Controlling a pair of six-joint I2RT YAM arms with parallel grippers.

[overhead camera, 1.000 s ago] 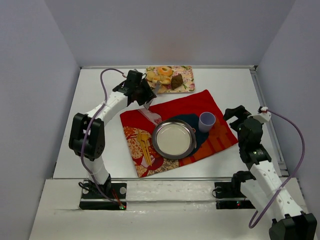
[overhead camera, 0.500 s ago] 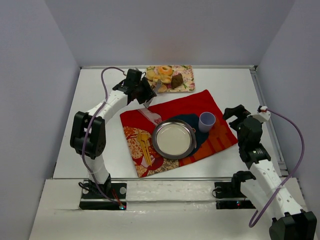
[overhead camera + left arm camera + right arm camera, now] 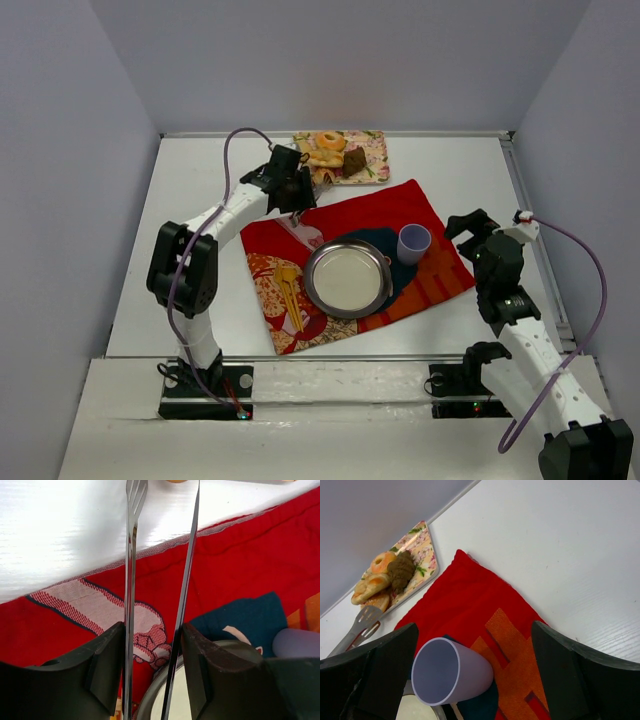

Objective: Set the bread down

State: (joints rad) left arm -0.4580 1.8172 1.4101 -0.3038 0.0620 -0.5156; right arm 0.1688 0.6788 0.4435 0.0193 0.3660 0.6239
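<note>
Bread on the flowered tray, at 12 o'clock from the metal plate.
The left tool is about half closed on a pair of metal tongs. The tongs' tips reach the tray's 7 o'clock corner, just beside the bread; whether they touch it I cannot tell. The right tool stands wide apart and empty at 3 o'clock of the red cloth, near the purple cup on the cloth.

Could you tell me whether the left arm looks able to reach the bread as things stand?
Probably yes: the tongs in its jaws point at the tray, tips open right beside the bread, nothing between.
</note>
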